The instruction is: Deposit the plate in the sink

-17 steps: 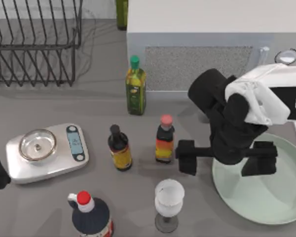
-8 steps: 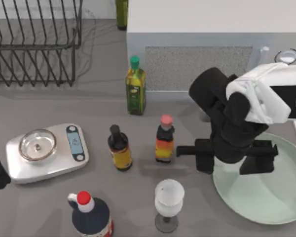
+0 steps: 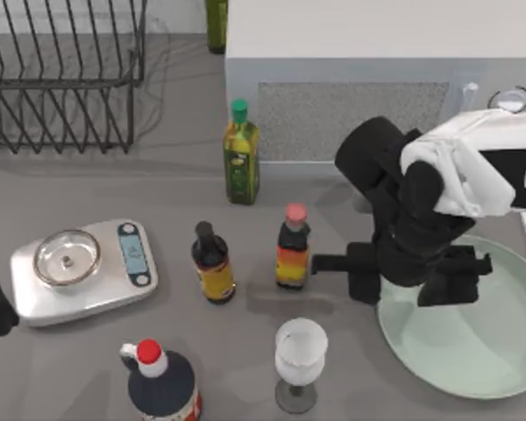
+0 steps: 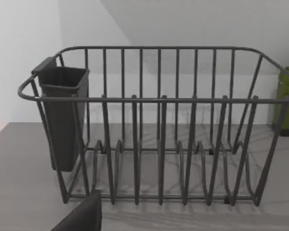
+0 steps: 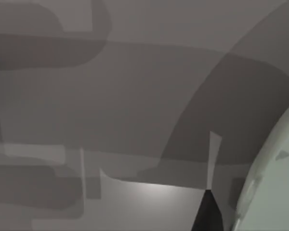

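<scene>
Your right gripper (image 3: 409, 276) hovers with its two black fingers spread apart over the left rim of the large round pale mint-green plate (image 3: 473, 346), one finger outside the rim above the grey table (image 3: 88, 368) and the other above the plate's floor, clamped on nothing. Just left of the gripper you see the small dark bottle with a pink cap (image 3: 293, 246); behind it stands the white microwave (image 3: 351, 79). Far left, your left arm sits parked at the table's edge, facing the dark wire dish rack (image 4: 154, 130).
</scene>
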Controlling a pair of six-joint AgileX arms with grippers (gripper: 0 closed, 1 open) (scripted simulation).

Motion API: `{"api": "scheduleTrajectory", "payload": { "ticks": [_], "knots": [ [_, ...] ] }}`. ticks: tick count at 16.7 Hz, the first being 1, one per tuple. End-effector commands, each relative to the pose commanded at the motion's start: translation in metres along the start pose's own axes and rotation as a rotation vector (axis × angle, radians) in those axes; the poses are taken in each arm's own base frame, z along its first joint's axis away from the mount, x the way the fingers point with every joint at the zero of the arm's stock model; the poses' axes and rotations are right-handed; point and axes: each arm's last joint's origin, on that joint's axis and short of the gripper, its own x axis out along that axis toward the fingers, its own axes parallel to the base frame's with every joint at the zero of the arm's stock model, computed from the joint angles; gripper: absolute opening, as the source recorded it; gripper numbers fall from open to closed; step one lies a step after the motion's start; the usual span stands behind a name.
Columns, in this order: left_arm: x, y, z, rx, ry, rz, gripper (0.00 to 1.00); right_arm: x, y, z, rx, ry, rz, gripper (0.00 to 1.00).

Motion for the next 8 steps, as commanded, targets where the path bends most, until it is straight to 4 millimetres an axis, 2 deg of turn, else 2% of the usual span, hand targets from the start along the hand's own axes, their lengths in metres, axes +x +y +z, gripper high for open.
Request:
{"api": "scheduleTrajectory", "payload": {
  "ticks": [1, 2, 6, 8],
  "knots": [
    [0.0, 0.0, 0.0, 0.0, 0.0, 0.0, 1.0, 0.0, 0.0, 0.0, 0.0, 0.0, 0.0, 0.0],
    [0.0, 0.0, 0.0, 0.0, 0.0, 0.0, 1.0, -0.034, -0.006, 0.003, 0.009, -0.091, 0.038, 0.0],
    [0.0, 0.0, 0.0, 0.0, 0.0, 0.0, 1.0, -0.036, -0.013, 0.003, 0.024, -0.047, 0.007, 0.0],
    [0.0, 0.0, 0.0, 0.0, 0.0, 0.0, 1.0, -0.047, -0.019, 0.008, 0.045, -0.01, -0.018, 0.0]
  ]
}}
